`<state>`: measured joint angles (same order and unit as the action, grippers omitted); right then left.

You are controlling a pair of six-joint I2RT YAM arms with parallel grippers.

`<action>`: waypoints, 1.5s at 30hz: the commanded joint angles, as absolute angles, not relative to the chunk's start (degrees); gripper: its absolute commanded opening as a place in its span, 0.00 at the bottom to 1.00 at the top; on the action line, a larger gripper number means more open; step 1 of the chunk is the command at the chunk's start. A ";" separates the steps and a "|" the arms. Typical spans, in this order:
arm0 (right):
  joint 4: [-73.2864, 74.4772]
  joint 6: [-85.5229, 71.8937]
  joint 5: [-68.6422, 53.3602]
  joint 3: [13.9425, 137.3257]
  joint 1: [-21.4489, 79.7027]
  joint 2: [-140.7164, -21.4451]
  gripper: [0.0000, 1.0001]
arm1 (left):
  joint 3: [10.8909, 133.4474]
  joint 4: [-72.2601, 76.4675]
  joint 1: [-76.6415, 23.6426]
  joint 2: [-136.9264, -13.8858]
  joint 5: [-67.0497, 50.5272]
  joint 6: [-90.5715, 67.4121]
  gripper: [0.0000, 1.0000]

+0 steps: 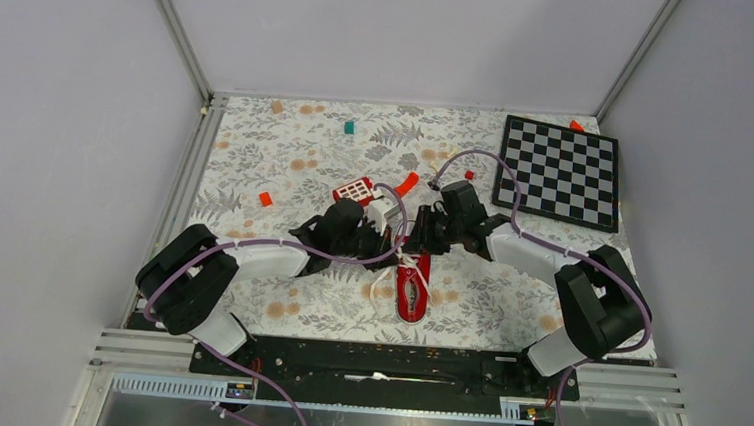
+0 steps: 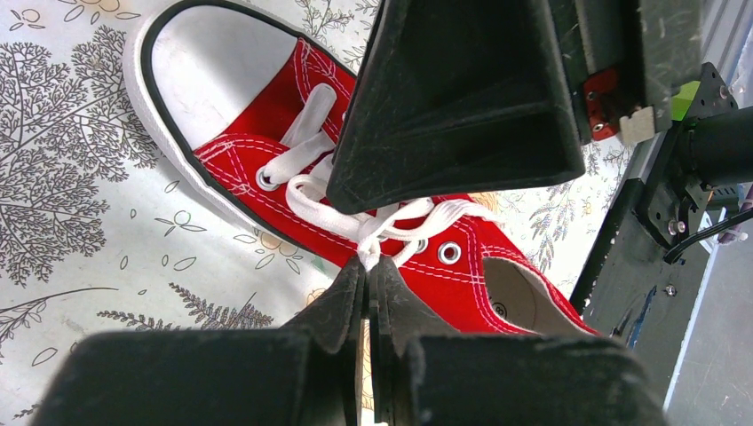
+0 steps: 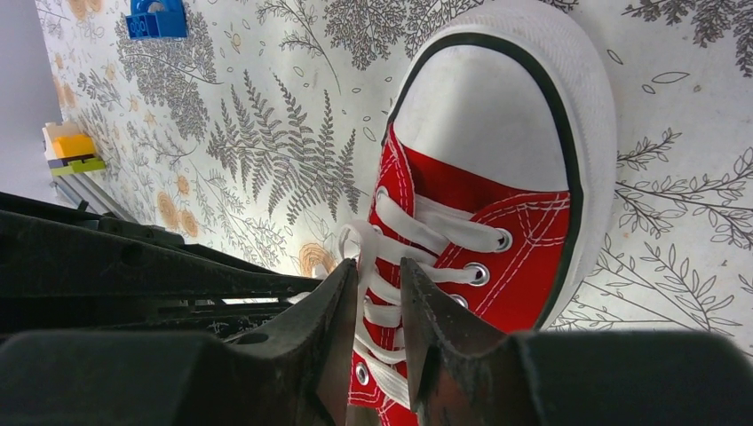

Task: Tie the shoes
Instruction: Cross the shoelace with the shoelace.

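A red canvas sneaker (image 1: pixel 412 291) with a white toe cap and white laces lies on the leaf-patterned cloth between the arms, toe pointing away from the bases. My left gripper (image 2: pixel 374 264) is shut on a strand of white lace (image 2: pixel 311 200) pulled up from the eyelets. My right gripper (image 3: pixel 377 266) hangs over the lacing of the shoe (image 3: pixel 497 169), its fingers a little apart. A lace strand (image 3: pixel 364 244) runs up between them, beside the left finger. Both grippers meet just above the shoe's tongue (image 1: pixel 403 243). The right gripper's black body (image 2: pixel 444 98) covers part of the left wrist view.
A chessboard (image 1: pixel 560 171) lies at the back right. A red block with white squares (image 1: pixel 354 189) and a curved red-orange piece (image 1: pixel 407 183) sit just behind the grippers. Small red (image 1: pixel 266 198) and green (image 1: pixel 349 127) pieces are scattered further back. A blue brick (image 3: pixel 155 18) shows in the right wrist view.
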<state>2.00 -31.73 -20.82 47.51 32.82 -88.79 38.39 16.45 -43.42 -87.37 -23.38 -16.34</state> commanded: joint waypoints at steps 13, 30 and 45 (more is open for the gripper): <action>2.19 -31.50 -10.20 45.65 33.00 -79.33 0.00 | 40.29 18.49 -43.04 -87.00 -26.66 -17.32 0.00; 3.59 -27.33 0.96 44.57 32.96 -69.06 0.00 | 43.49 18.16 -44.43 -87.95 -27.79 -18.64 0.00; -1.88 -44.53 -6.01 39.90 32.96 -72.42 0.57 | 43.59 17.80 -44.39 -87.84 -27.15 -18.95 0.00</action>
